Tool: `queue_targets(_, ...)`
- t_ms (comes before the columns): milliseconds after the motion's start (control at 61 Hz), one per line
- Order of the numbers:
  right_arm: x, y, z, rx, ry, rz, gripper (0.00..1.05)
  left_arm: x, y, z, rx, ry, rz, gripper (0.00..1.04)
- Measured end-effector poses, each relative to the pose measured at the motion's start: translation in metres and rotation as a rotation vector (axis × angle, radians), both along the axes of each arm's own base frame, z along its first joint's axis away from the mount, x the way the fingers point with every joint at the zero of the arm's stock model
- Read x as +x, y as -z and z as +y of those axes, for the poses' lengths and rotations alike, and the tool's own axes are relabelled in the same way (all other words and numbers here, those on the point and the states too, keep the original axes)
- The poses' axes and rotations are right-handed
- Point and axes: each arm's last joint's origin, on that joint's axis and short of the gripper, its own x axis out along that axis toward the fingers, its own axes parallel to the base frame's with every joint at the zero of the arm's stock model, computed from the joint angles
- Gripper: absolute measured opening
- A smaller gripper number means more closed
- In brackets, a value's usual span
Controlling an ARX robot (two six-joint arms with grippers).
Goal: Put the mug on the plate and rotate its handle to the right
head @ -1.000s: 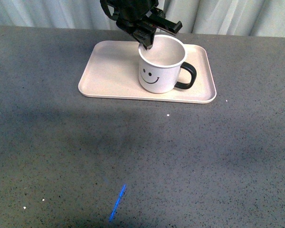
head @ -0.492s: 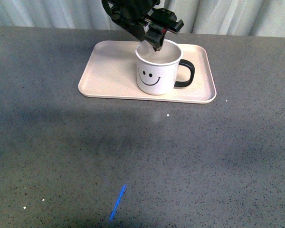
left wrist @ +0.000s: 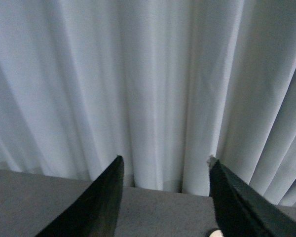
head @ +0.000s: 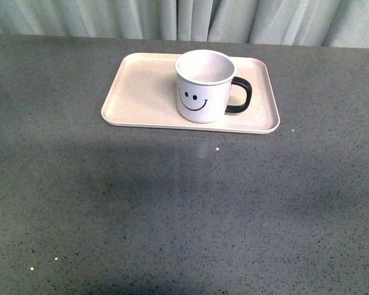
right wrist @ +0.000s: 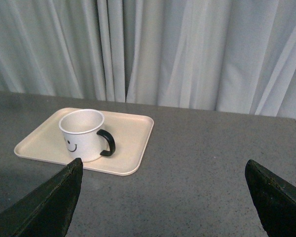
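Note:
The white mug (head: 203,86) with a black smiley face stands upright on the pale pink-beige plate (head: 141,92), its black handle (head: 241,96) pointing right. No gripper shows in the front view. In the right wrist view the mug (right wrist: 83,135) stands on the plate (right wrist: 133,143) with its handle (right wrist: 107,143) visible; my right gripper (right wrist: 163,197) is open and empty, well back from the plate over the table. My left gripper (left wrist: 165,197) is open and empty, facing the curtain; a small pale corner (left wrist: 215,233) that may be the plate shows by one finger.
A grey speckled table (head: 184,209) spreads in front of the plate. A pale pleated curtain (head: 184,18) hangs behind the table's far edge and fills the left wrist view (left wrist: 148,89).
The gripper that was at the mug's rim has let go and left the front view. The mug stands alone, its handle to the right. The blue streak on the table is gone.

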Motion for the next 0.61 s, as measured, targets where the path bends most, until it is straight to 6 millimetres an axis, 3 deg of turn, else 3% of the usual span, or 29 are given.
queue_targets(131, 0.0, 0.0, 0.0, 0.0, -0.002, 0.0, 0.96, -0.039, 0.041, 0.011, 0.008, 0.02, 0.084, 0.2)
queue_targets(230, 0.0, 0.0, 0.0, 0.0, -0.001, 0.0, 0.96, -0.06, 0.056, 0.018, 0.009, 0.024, 0.11, 0.02)
queue_targets(393, 0.0, 0.0, 0.0, 0.0, -0.001, 0.0, 0.96, -0.099, 0.066, 0.03, 0.004, 0.019, 0.091, 0.01)
queue_targets(607, 0.0, 0.0, 0.0, 0.0, -0.001, 0.0, 0.96, -0.126, 0.075, 0.042, 0.004, 0.034, 0.091, 0.01)
